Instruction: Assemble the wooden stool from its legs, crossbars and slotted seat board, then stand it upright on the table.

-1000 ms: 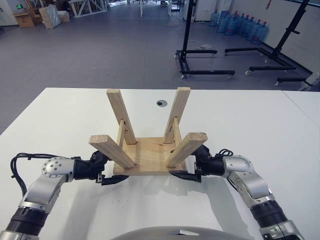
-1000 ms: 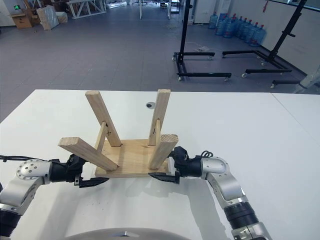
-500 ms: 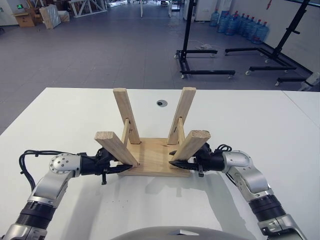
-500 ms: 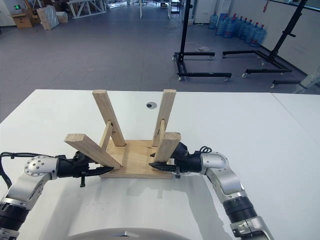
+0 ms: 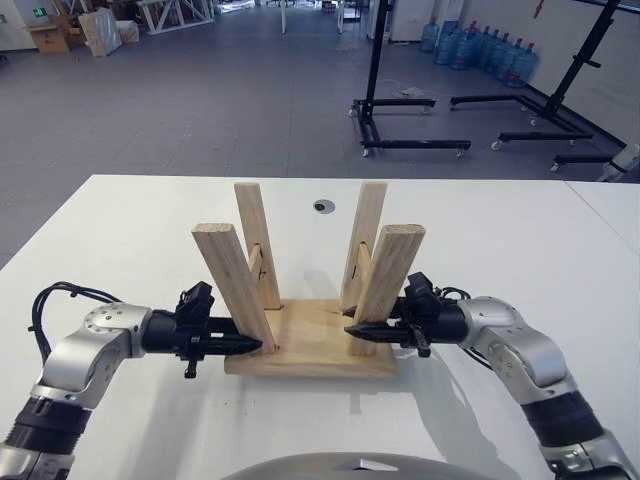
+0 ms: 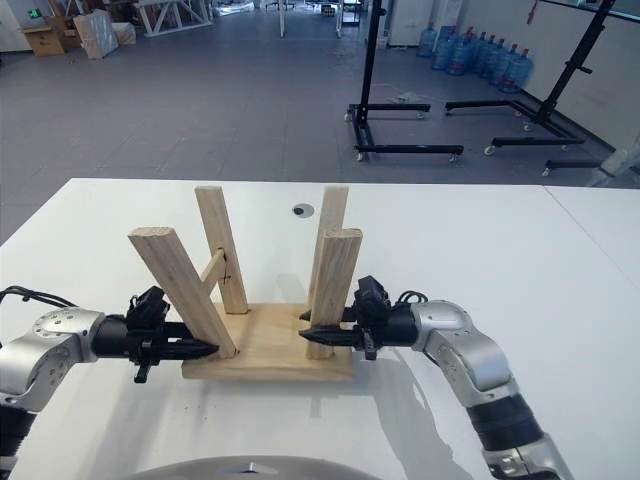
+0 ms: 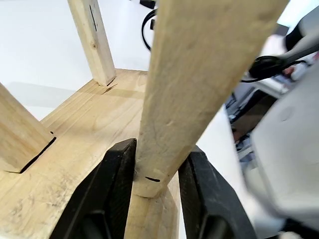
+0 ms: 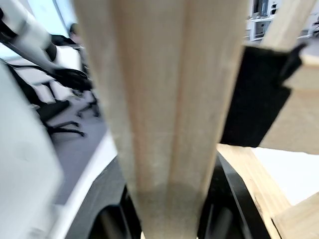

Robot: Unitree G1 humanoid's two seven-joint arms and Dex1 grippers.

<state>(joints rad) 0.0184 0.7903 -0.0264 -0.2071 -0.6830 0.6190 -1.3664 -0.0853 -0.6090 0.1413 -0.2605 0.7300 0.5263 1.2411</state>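
Note:
The wooden stool is upside down on the white table (image 5: 520, 250), seat board (image 5: 310, 352) tilted with its near edge raised, legs pointing up. My left gripper (image 5: 247, 346) is shut on the base of the near-left leg (image 5: 228, 280); its black fingers (image 7: 113, 185) clamp both sides of that leg (image 7: 199, 64). On the other side, my right gripper (image 5: 360, 333) is shut on the base of the near-right leg (image 5: 390, 268), with the leg (image 8: 164, 99) pressed between the fingers (image 8: 219, 204). The two far legs (image 5: 257, 240) (image 5: 366, 238) stand behind, a crossbar (image 6: 212, 268) joining the left pair.
A small round grommet (image 5: 322, 207) sits in the table beyond the stool. Bare table surface lies to both sides and behind. Black wheeled stands (image 5: 410, 120) and water bottles (image 5: 490, 50) are on the floor past the far edge.
The stool has tipped away from me, so its legs stand more upright and the board's near edge is raised. Both grippers moved from the board's near corners onto the near legs.

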